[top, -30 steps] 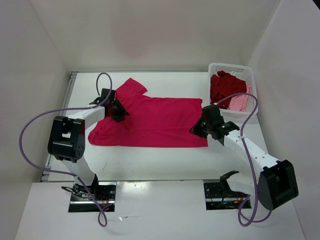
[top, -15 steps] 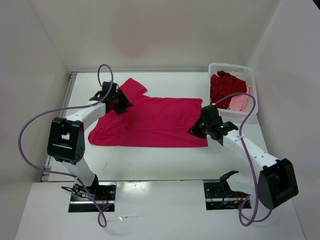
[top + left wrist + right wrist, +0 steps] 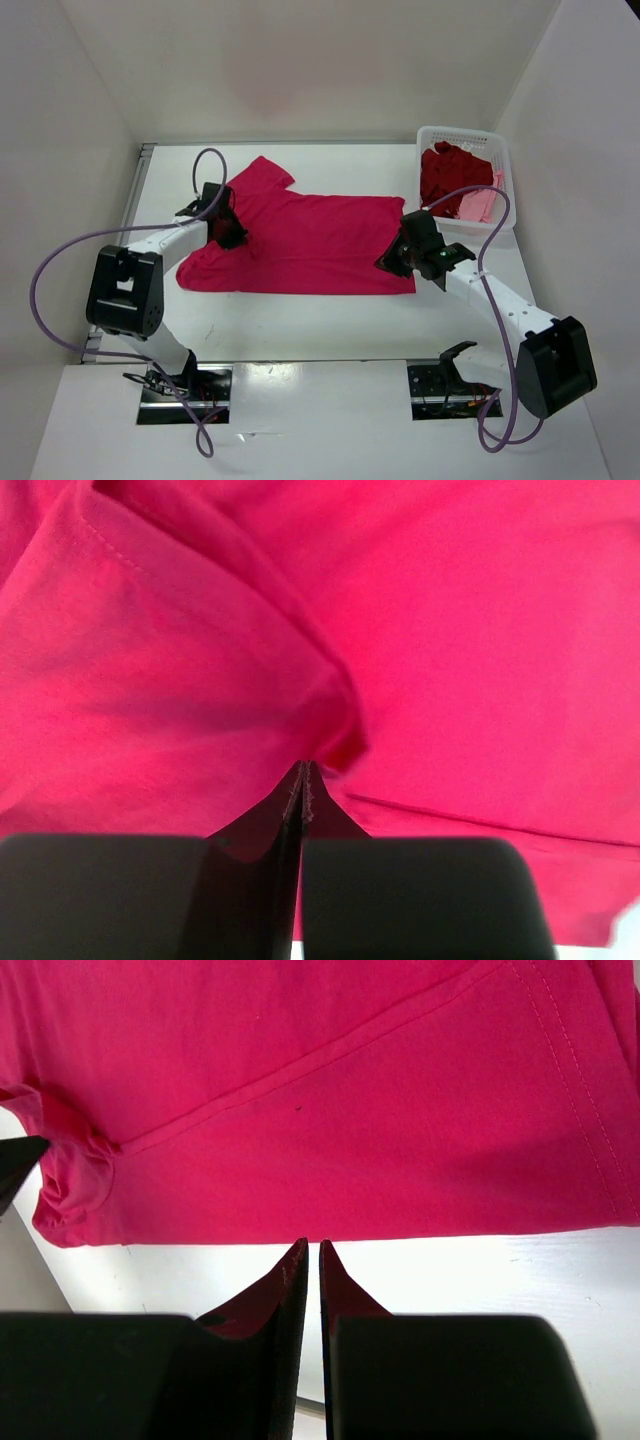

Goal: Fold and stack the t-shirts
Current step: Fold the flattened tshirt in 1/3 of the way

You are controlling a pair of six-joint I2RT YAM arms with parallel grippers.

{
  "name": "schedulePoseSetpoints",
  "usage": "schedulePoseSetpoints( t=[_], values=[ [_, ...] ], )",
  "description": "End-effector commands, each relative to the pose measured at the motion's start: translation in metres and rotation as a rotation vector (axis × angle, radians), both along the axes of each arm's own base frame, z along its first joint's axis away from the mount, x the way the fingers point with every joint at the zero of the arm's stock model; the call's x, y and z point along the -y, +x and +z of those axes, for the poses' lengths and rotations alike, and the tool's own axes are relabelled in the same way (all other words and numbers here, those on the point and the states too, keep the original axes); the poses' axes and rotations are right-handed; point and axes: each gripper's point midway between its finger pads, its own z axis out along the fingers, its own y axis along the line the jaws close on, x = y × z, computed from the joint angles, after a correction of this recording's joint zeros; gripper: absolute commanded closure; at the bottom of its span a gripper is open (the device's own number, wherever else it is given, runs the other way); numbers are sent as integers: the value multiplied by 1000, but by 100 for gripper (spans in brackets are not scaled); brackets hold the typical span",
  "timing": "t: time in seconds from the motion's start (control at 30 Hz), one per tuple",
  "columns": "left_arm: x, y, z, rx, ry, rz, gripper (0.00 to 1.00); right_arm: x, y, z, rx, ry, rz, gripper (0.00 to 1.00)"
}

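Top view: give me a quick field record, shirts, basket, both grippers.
crimson t-shirt: spread on table
dark red t-shirt: crumpled in basket
pink t-shirt: in basket, beside the dark red one
left gripper: shut, just above the crimson t-shirt
right gripper: nearly closed at its hem edge, holding nothing
stack: not started

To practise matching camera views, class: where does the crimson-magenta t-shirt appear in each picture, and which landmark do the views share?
Top external: the crimson-magenta t-shirt lies spread out mid-table, between the arms.
Left wrist: it fills nearly the whole frame, puckered at the left pincer.
Right wrist: it fills the upper half, hem just above the right pincer.
Shared landmark: the white table, bare beside the shirt in every view.
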Motion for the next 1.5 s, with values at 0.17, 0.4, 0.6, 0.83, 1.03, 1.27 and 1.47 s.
schedulePoseSetpoints(
  t=[0.17, 0.4, 0.6, 0.83, 1.03, 1.27, 1.47],
  values=[
    [1, 14, -22, -37, 29, -33, 100, -6, 9, 23, 70, 15, 21, 87],
    [29, 29, -9, 14, -50, -87, 99, -7, 10, 20, 67, 14, 21, 87],
    [62, 29, 4, 43, -92, -158, 96, -10, 13, 13, 50, 14, 28, 87],
    [48, 21, 42, 147, -22, -136, 85, -18, 15, 11, 49, 14, 47, 87],
    [27, -23, 42, 113, -70, -105, 81, -72, 11, -24, -27, 42, 129, 87],
    [33, -64, -21, -51, -144, -101, 81, -106, 28, -45, -25, 14, 178, 89],
    [22, -79, -51, -141, -107, -61, 81, -115, 20, -74, -71, -9, 201, 89]
  ],
)
